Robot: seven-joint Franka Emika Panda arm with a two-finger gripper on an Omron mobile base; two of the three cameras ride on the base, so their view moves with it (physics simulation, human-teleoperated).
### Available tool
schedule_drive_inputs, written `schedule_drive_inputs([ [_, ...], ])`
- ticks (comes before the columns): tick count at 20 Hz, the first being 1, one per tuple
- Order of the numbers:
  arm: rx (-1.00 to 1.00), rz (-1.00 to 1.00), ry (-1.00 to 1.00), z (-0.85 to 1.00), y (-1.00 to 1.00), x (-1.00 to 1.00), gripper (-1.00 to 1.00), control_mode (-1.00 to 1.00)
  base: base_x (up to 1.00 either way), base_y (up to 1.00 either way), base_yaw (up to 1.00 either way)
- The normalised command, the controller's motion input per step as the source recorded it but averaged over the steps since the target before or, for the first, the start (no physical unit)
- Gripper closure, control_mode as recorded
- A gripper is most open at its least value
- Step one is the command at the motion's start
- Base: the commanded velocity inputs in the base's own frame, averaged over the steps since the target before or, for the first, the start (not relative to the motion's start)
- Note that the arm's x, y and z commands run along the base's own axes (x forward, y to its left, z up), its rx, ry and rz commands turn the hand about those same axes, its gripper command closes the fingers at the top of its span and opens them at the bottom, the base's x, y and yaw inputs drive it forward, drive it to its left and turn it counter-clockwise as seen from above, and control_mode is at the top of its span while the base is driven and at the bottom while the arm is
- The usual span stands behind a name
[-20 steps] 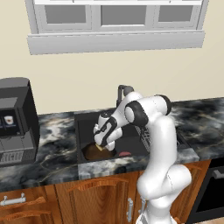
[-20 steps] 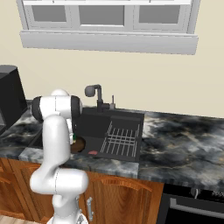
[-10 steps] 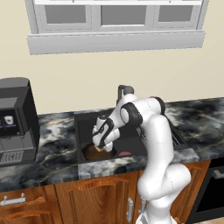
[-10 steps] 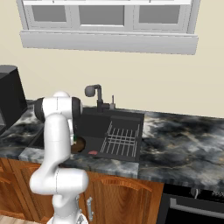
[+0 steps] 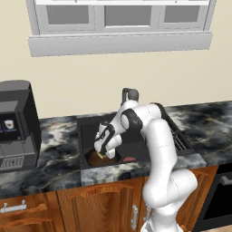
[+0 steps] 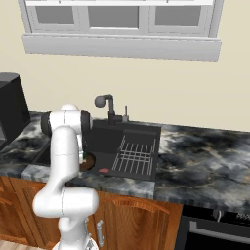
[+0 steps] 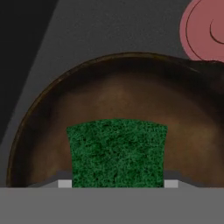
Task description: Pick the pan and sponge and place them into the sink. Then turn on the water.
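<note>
The green-topped, yellow-based sponge block hangs over the round dark-brown pan in the black sink basin, we see from the left. From the right, the pan sits near the red drain. The hand view shows our fingers clamping the sponge; releasing high, we judge, could bounce it off the pan.
</note>
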Motion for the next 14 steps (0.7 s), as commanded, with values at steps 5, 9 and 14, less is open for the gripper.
schedule_drive_inputs([
  [5,0.0,-0.01,0.03,-0.22,0.02,0.17,1.0,-1.0,0.0,0.0,0.0],
  [9,0.0,0.0,0.03,-0.19,0.0,0.16,1.0,-1.0,0.0,0.0,0.0],
  [14,0.01,0.0,0.04,-0.21,0.01,0.17,1.0,-1.0,0.0,0.0,0.0],
])
